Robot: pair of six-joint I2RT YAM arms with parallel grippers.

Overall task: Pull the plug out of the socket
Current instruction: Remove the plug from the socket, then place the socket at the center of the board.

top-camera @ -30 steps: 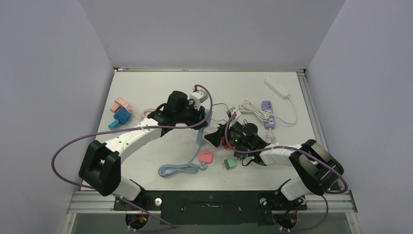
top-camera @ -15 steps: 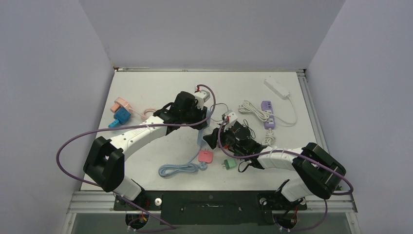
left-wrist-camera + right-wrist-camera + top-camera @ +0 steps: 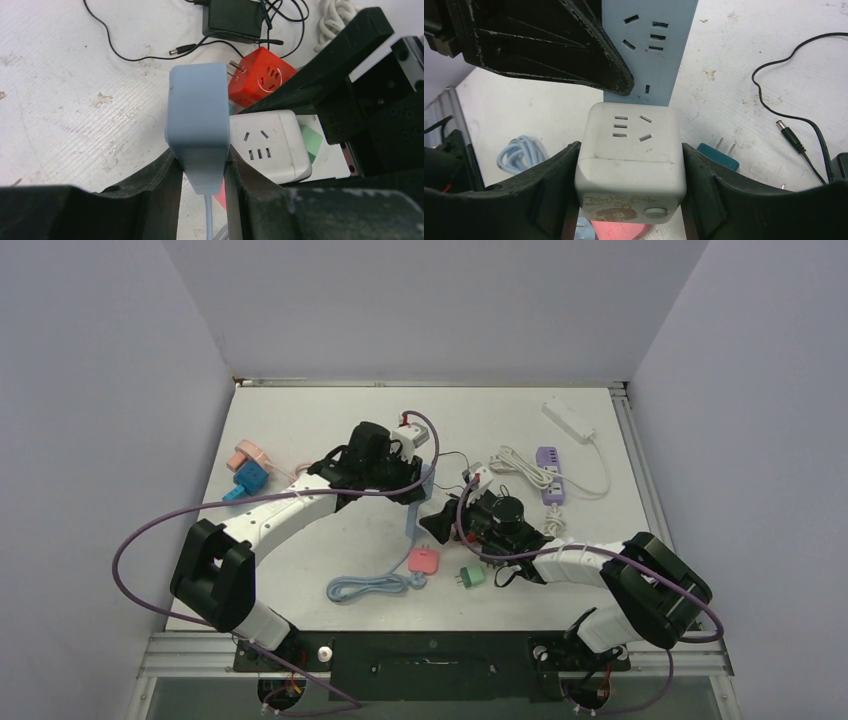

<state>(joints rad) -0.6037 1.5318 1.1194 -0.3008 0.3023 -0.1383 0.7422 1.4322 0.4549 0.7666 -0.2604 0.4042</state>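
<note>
The right gripper [image 3: 630, 172] clamps the white cube plug [image 3: 630, 142], seated against the blue socket strip [image 3: 659, 50] the left gripper [image 3: 201, 172] pinches.

Cube plug [image 3: 630, 150] sits against the power strip [image 3: 655, 47], coiled cable [image 3: 362, 588] in front

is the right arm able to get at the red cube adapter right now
Probably not: the right hand is shut on the white cube, which sits against the blue strip. The red cube adapter lies close beside it, but the hand is full.
</note>
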